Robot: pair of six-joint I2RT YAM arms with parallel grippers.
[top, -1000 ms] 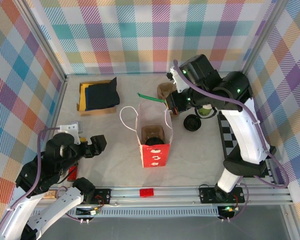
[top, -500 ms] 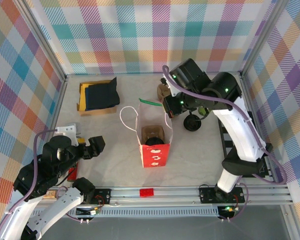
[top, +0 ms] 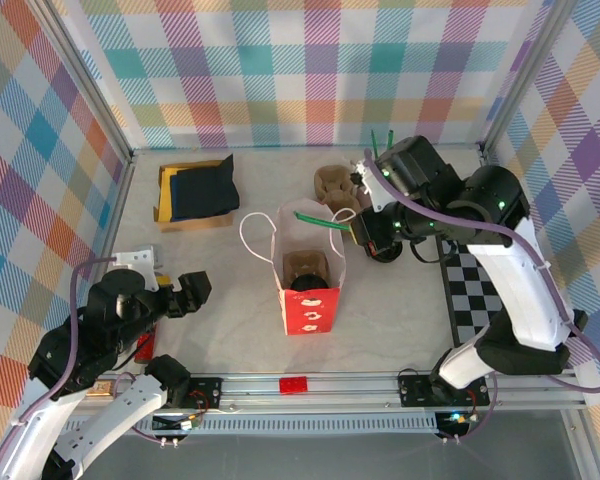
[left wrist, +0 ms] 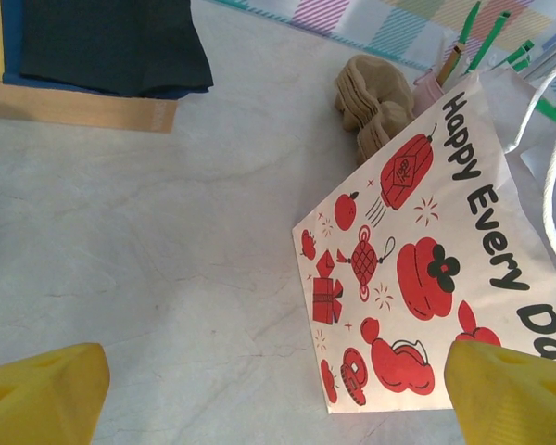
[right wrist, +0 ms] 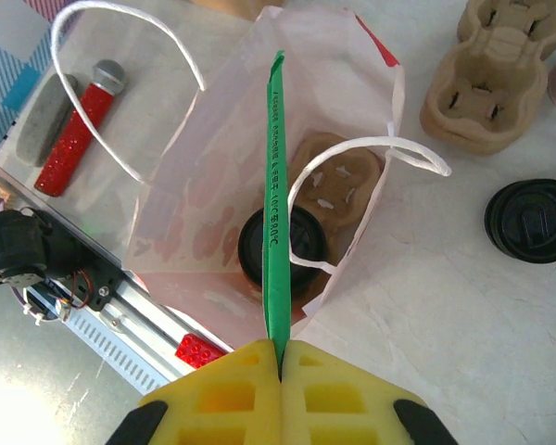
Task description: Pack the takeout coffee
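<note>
The paper bag [left wrist: 426, 269] is white with red festive prints and black lettering. The straw [right wrist: 274, 185] is green, the fingers [right wrist: 222, 399] yellow, and the takeout coffee [right wrist: 306, 236] lid black. The walls [top: 310, 70] are pastel plaid, the surface [left wrist: 148, 250] pale marbled grey.

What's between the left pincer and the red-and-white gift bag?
Bare tabletop: in the top view nothing sits between the open left pincer and the gift bag, and the left wrist view shows the same bare stretch.

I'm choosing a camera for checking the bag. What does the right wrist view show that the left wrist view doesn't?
Right wrist: inside the paper bag, a black-lidded cup, plus a green straw pinched in the right gripper. Left wrist: the bag's printed side and a dark cloth. Both: the bag and the cardboard carrier outside it.
</note>
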